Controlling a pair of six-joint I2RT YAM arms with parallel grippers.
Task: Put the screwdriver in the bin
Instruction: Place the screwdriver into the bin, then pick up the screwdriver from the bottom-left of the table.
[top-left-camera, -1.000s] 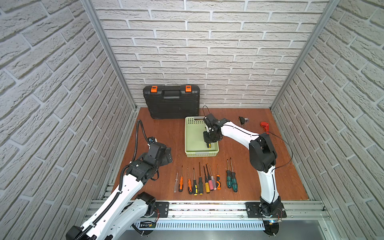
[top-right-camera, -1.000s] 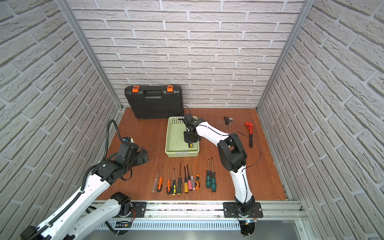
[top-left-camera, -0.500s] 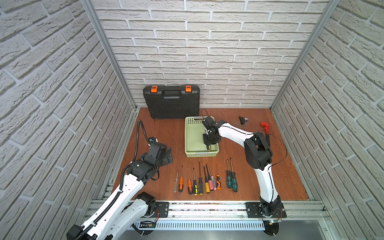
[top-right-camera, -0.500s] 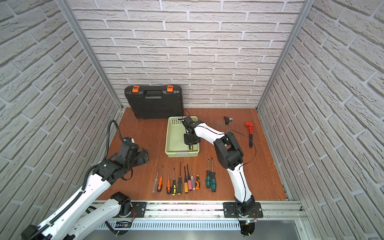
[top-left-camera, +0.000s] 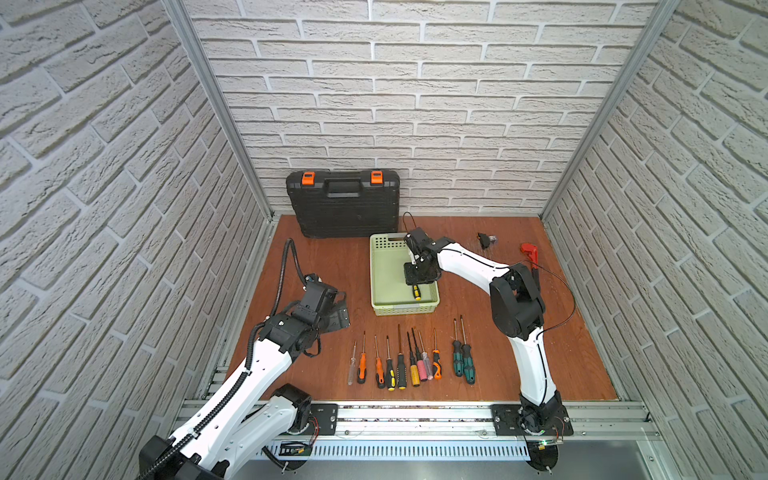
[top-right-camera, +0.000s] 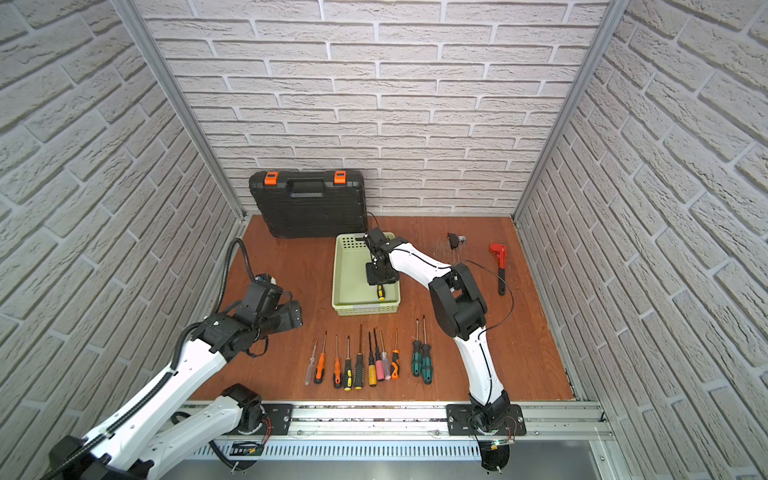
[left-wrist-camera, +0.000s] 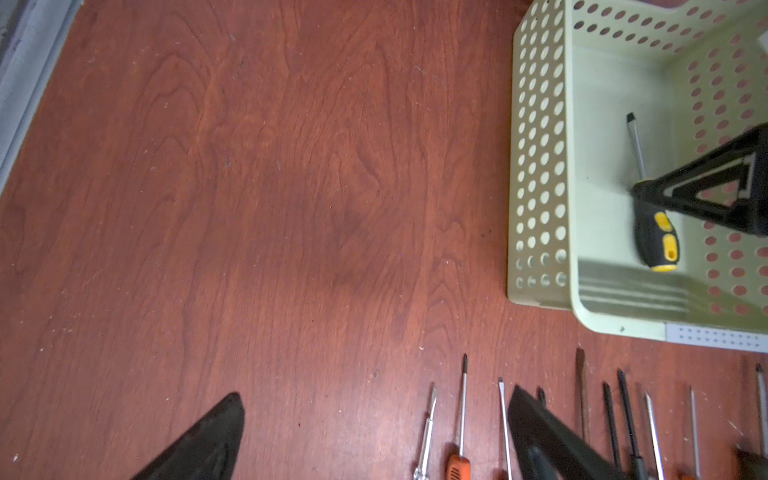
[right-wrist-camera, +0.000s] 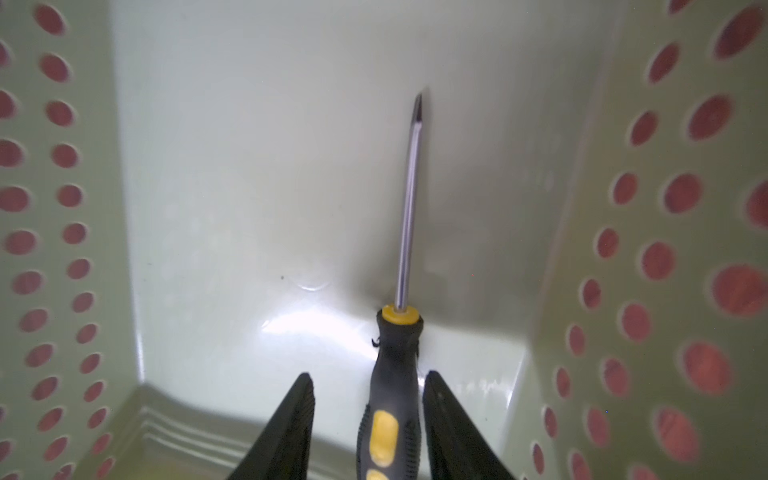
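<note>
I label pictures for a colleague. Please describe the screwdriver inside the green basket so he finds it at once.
Find the green perforated bin on the table, near the black toolcase. Inside, between the parted fingers of the right gripper, is the screwdriver: black handle with yellow patches, the only one outside the row of screwdrivers.

Wooden table (top-left-camera: 324, 257), bin (top-left-camera: 405, 308), toolcase (top-left-camera: 343, 208), screwdriver row (top-left-camera: 414, 369), red wrench (top-left-camera: 528, 251)

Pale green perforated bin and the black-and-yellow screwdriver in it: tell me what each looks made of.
Pale green perforated bin: moulded plastic, smooth semi-gloss; uniform colour, round holes and soft glare on the floor suggest it.
Black-and-yellow screwdriver: shaft looks like polished steel, with a bright streak along it; handle probably matte ribbed black rubber with harder yellow plastic inserts.
</note>
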